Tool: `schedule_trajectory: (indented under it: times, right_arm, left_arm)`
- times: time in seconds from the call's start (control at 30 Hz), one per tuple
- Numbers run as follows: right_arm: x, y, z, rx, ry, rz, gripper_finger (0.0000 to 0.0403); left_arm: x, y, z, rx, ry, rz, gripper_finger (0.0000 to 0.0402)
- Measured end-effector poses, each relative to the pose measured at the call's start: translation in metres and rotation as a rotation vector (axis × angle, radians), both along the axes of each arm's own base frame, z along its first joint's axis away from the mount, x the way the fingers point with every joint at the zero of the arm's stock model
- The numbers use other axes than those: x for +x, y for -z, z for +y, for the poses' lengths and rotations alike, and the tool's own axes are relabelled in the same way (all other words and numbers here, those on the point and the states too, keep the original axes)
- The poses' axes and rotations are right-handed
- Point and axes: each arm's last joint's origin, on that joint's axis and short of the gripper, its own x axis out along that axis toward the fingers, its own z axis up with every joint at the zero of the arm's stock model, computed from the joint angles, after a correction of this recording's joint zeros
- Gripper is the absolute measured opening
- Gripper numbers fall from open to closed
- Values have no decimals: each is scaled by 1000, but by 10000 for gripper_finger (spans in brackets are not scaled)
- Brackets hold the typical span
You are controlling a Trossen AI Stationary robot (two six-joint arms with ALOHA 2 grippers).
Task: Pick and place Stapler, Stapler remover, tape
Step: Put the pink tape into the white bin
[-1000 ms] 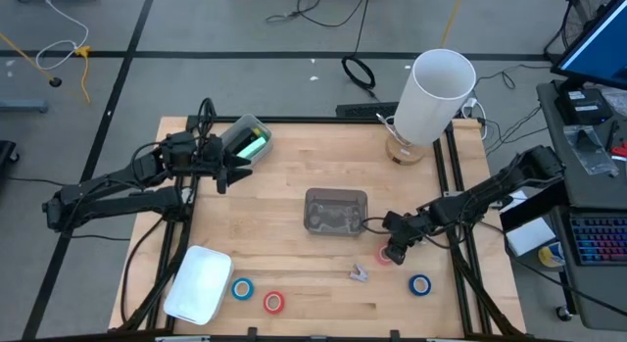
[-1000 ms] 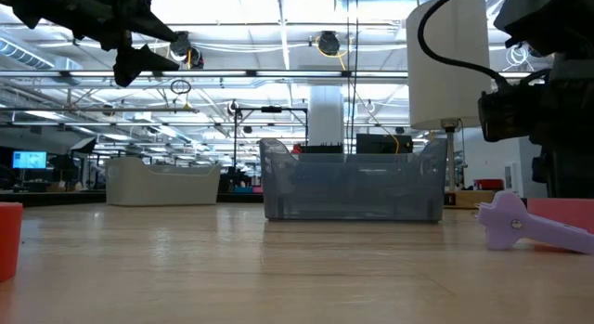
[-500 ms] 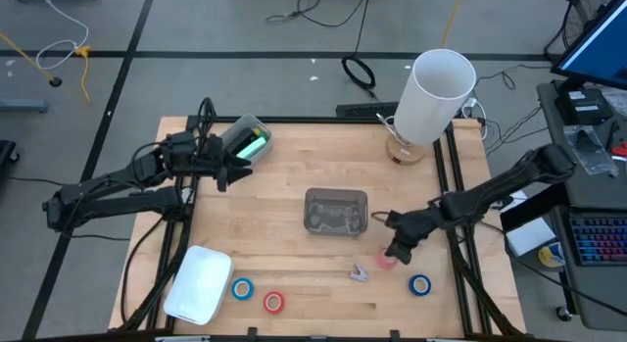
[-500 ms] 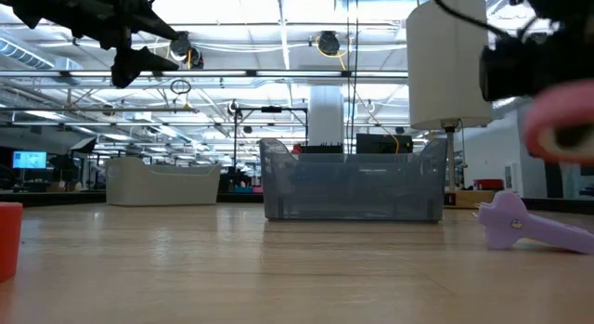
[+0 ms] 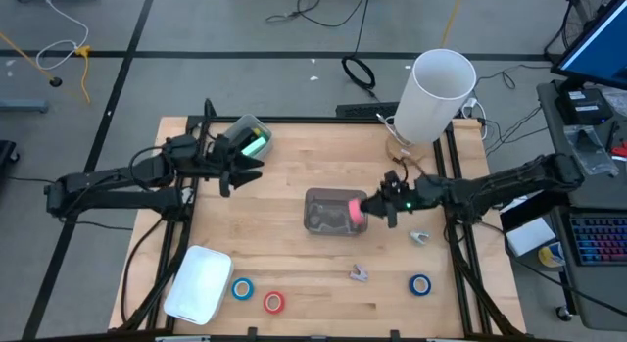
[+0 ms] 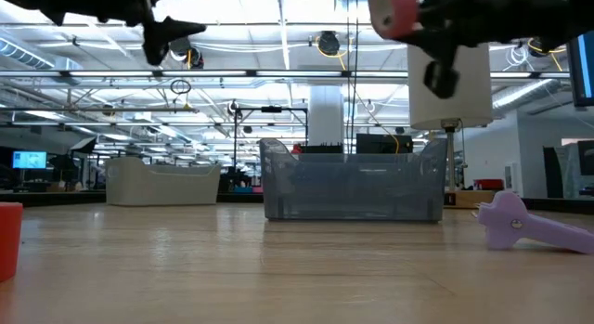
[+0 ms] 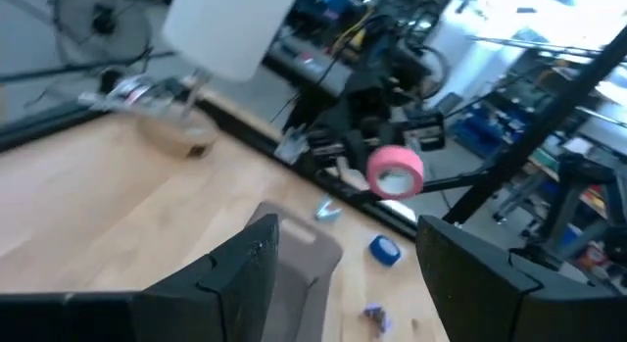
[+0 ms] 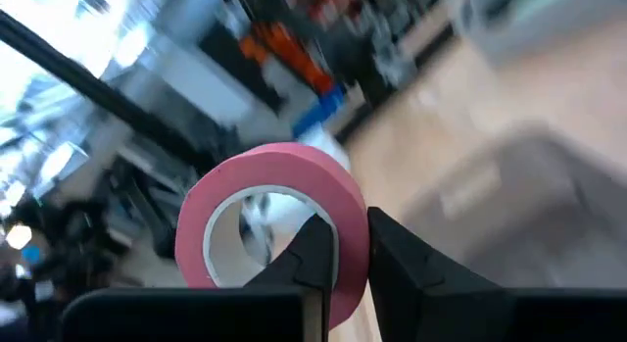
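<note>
My right gripper (image 5: 370, 213) is shut on a pink tape roll (image 5: 353, 215) and holds it above the right end of the clear bin (image 5: 328, 213). The left wrist view shows the roll (image 7: 396, 171) in the air. Two blue tape rolls (image 5: 242, 288) (image 5: 420, 283) and a red one (image 5: 273, 302) lie flat near the table's front edge. The purple stapler remover (image 5: 360, 273) lies between them. The mint-green stapler (image 5: 255, 143) sits at the far left. My left gripper (image 5: 247, 171) hovers open beside the stapler and holds nothing. My right gripper pinches the wall of the pink roll (image 8: 351, 246), one finger (image 8: 315, 252) inside the ring and the other (image 8: 397, 259) outside. The fingers come level from the table's right. The roll stands on edge, lifted clear above the bin.
A white tray (image 5: 201, 281) lies at the front left. A tall white cylinder (image 5: 436, 92) stands at the far right corner. A small pale object (image 5: 419, 237) lies on the wood right of the bin. Bare wood shows between the bin and the front rolls.
My right gripper has lifted the pink roll off the table at the front right. It has carried the roll up and toward the bin, tipping from pointing down to level. My left gripper has drifted a little toward the table's middle.
</note>
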Motion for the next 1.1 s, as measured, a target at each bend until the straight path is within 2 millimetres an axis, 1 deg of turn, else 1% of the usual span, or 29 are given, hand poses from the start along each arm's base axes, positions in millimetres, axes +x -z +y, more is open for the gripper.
schedule_trajectory:
  times: [0.1, 0.2, 0.4, 0.53, 0.67, 0.83, 0.97, 1.1]
  right_arm:
    - [8, -5, -10, -36, 45, -103, 33]
    - [19, -8, -17, -71, 81, -141, 33]
    - [57, -31, -22, -195, 92, -166, 33]
    - [76, -41, -24, -277, 98, -176, 33]
    - [88, -42, -31, -297, 120, -156, 33]
    - [101, -41, -38, -307, 140, -143, 33]
    - [112, -38, -40, -307, 137, -128, 33]
    - [119, -38, -40, -309, 137, -127, 33]
  left_arm:
    - [12, -1, -2, 31, 29, -44, 241]
    - [24, 0, -4, 46, 54, -75, 241]
    - [49, 7, -8, 52, 100, -116, 241]
    - [62, 14, -12, 43, 126, -115, 241]
    - [70, 17, -17, 27, 138, -142, 241]
    - [77, 18, -22, 29, 102, -181, 241]
    - [83, 19, -26, 17, 95, -167, 241]
    - [89, 19, -27, -45, 102, -155, 241]
